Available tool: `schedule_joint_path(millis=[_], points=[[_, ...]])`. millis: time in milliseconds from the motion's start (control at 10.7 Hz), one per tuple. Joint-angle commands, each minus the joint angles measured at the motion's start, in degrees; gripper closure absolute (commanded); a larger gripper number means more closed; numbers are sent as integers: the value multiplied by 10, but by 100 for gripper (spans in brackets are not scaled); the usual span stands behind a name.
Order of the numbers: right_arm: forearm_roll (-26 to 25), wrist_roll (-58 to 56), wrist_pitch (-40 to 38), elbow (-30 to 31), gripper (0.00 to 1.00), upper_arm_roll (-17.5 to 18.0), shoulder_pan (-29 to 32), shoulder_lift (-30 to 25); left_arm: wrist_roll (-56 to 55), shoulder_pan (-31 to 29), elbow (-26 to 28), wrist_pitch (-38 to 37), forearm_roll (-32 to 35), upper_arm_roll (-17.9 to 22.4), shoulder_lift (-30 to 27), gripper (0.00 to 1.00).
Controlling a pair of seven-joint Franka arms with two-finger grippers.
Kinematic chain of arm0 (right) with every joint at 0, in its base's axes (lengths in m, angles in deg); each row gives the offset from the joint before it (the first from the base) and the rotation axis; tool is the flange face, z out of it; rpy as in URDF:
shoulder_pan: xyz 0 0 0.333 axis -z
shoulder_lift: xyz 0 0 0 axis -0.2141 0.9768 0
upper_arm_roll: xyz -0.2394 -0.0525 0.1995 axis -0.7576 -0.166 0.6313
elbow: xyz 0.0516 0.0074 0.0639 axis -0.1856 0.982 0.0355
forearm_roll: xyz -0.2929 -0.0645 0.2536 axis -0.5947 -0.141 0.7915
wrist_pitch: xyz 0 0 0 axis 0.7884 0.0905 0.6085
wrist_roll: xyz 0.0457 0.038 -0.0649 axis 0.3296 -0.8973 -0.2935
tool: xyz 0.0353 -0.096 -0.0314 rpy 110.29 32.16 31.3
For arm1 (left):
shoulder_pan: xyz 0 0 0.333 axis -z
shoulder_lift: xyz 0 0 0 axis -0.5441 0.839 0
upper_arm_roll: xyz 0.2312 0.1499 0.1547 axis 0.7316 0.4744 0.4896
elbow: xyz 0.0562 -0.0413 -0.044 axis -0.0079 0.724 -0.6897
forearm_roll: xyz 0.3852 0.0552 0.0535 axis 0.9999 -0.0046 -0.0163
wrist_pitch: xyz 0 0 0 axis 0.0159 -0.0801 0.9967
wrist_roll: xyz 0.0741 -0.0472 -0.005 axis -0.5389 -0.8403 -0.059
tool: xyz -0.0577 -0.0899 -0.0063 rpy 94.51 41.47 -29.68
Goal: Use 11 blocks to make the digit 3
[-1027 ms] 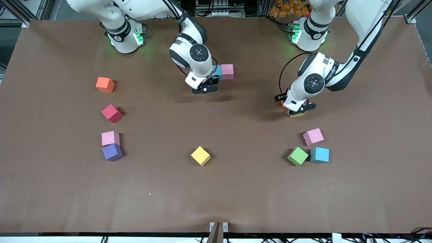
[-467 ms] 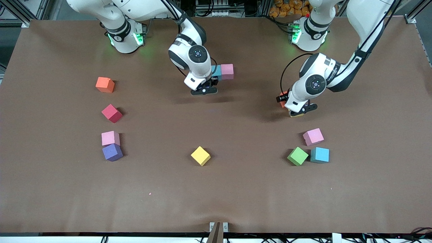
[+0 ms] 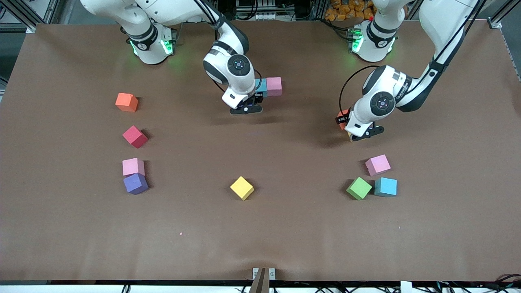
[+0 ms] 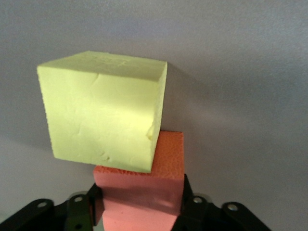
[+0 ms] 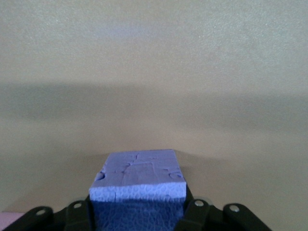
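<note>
Sitting between the left gripper (image 4: 139, 211) fingers: an orange block (image 4: 144, 187).

Orange block (image 4: 144, 202) between end effector (image 4: 142, 211) fingers, apparently touching pale yellow block (image 4: 98, 113).

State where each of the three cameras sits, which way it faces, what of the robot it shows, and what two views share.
Front: high across the table, facing both bases; shows both arms, left gripper and right gripper.
Left wrist: on the left wrist, looking down past its gripper at an orange block and yellow block.
Right wrist: on the right wrist, looking down past its gripper at a purple block.
Shared: front and left wrist both show that orange block.
</note>
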Motion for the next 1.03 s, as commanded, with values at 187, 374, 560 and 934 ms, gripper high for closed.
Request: schedule_joint_path(millis=[187,374,560,934], points=[[5,0,-2,-11,0,3,6,9,-62,4,-83,-94,3,-13,-3,65],[5,0,-12,-16,0,3,12,-25,-126,17,-127,-117,3,-34,-1,65],[5,3,-14,-38,0,1,22,-49,-150,44,-164,-128,-18,-36,0,65],[-3,-8,-22,-35,0,-3,108,-129,-156,103,-269,-166,-23,-35,37,65]])
